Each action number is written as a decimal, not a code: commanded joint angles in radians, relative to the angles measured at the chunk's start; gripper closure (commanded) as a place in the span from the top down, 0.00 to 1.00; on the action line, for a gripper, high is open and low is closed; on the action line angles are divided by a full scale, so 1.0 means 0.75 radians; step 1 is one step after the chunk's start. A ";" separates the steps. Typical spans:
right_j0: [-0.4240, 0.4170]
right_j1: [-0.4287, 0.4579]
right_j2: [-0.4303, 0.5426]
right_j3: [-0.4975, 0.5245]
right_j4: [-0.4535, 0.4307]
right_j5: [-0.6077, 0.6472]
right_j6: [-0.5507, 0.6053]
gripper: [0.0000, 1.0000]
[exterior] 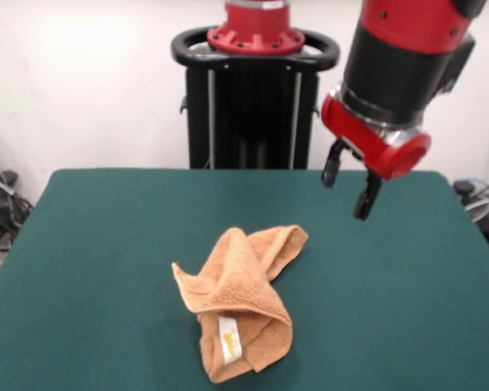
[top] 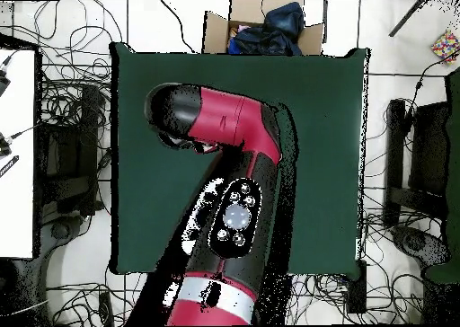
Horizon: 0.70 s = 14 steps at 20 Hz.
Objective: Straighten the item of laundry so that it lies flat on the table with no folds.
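The towel (exterior: 241,303) lies crumpled in the lower middle of the front view, on the green table (exterior: 98,244) — folded over itself into a rough wedge, with one flap running up toward the centre of the frame and a thicker bundle at the bottom. A small white label (exterior: 229,339) shows on the lower bundle, facing the camera, which suggests an edge is turned outward there and the layers underneath are doubled. As it lies, nothing of the task is done: the cloth is bunched, not flat.

The gripper (exterior: 349,189) hangs in the upper right of the front view, well above the table and well apart from the towel. Its two dark fingers (exterior: 367,198) stand parted with a clear gap between them, and nothing is held in them. That raised, empty pose fits an arm clear of the cloth before picking a grasp point — the free flap or a corner near the label would seem the likeliest.

In the overhead view the arm (top: 235,162) covers the middle of the table, so the towel does not show there.
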 commanded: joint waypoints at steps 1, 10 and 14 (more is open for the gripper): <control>-0.037 0.086 0.066 0.015 0.072 -0.078 0.291 1.00; -0.134 0.065 0.145 0.000 -0.052 -0.111 -0.093 1.00; -0.202 0.009 0.252 0.001 -0.226 -0.079 -0.511 1.00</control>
